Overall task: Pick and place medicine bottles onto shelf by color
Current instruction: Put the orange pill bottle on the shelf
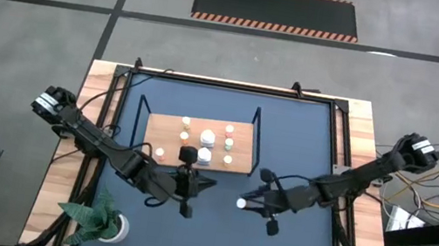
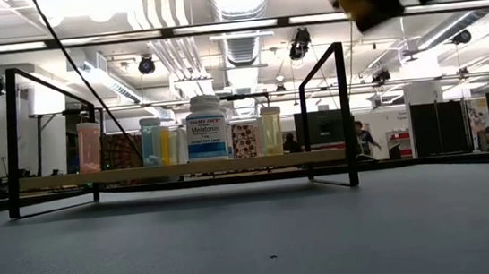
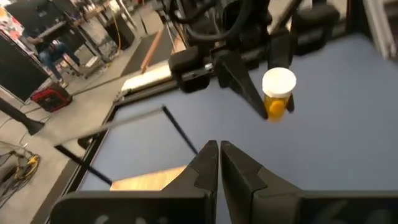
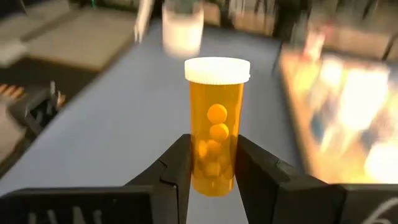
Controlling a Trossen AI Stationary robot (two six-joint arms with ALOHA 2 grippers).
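Observation:
The wooden shelf (image 1: 199, 142) stands at the table's middle and carries several small medicine bottles (image 1: 207, 147). In the low view they stand upright on its board (image 2: 185, 169). My right gripper (image 1: 247, 204) hovers near the shelf's near right corner, shut on an orange bottle with a white cap (image 4: 216, 118), which also shows in the left wrist view (image 3: 277, 93). My left gripper (image 3: 217, 146) is shut and empty. It hangs just in front of the shelf's near edge (image 1: 210, 183) and points toward the right gripper. My right gripper pinches the lower half of the orange bottle's body (image 4: 211, 171) between its two fingers (image 4: 174, 171), one on each side. The fingers come roughly level from the table's right. The bottle stands upright with its cap up, lifted clear of the table.
Thin black frame ends (image 1: 255, 137) rise at both short sides of the shelf. A large white labelled bottle (image 2: 206, 133) stands at the shelf's middle. A potted green plant (image 1: 102, 224) sits at the near left corner. Bare blue tabletop (image 1: 306, 137) lies to the shelf's right.

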